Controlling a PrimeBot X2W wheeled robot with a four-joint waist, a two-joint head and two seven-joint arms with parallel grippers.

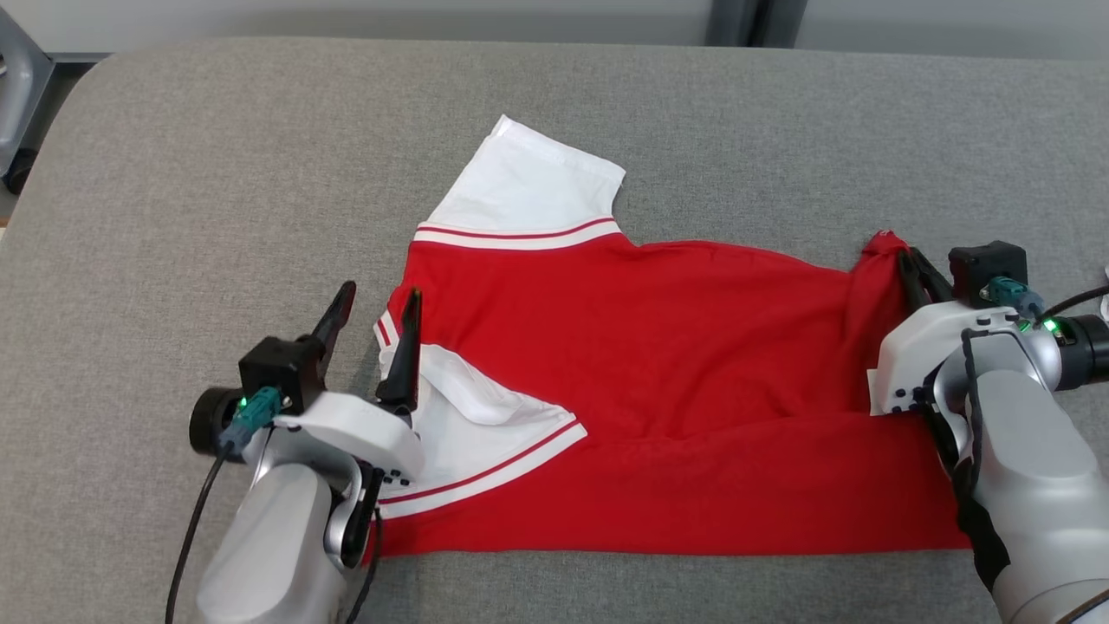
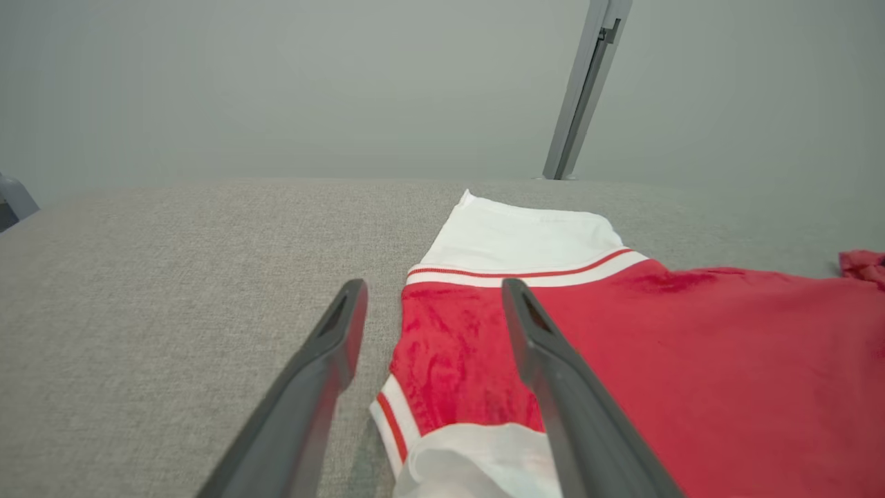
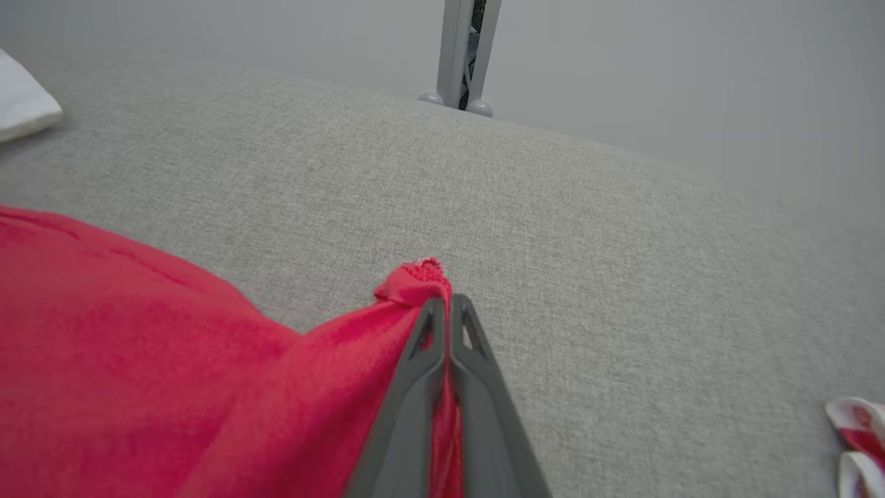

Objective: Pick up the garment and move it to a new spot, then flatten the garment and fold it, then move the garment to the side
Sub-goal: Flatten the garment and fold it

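The garment (image 1: pixel 658 381) is a red T-shirt with white, red-striped sleeves, spread on the grey padded table (image 1: pixel 217 173). My right gripper (image 1: pixel 908 260) is shut on a bunched red corner of the garment (image 3: pixel 415 280) at its right end, the fabric pinched between the fingers. My left gripper (image 1: pixel 377 299) stands open at the garment's left edge. One of its fingers (image 2: pixel 553 373) lies over the red cloth near the folded white sleeve (image 2: pixel 477 460), the other finger (image 2: pixel 314 387) over bare table. The far white sleeve (image 2: pixel 525 242) lies flat beyond.
A small red-and-white cloth item (image 3: pixel 857 432) lies on the table to the right of my right gripper. A grey upright post (image 3: pixel 467 52) stands behind the table's far edge. Bare grey table surrounds the garment on the left and far sides.
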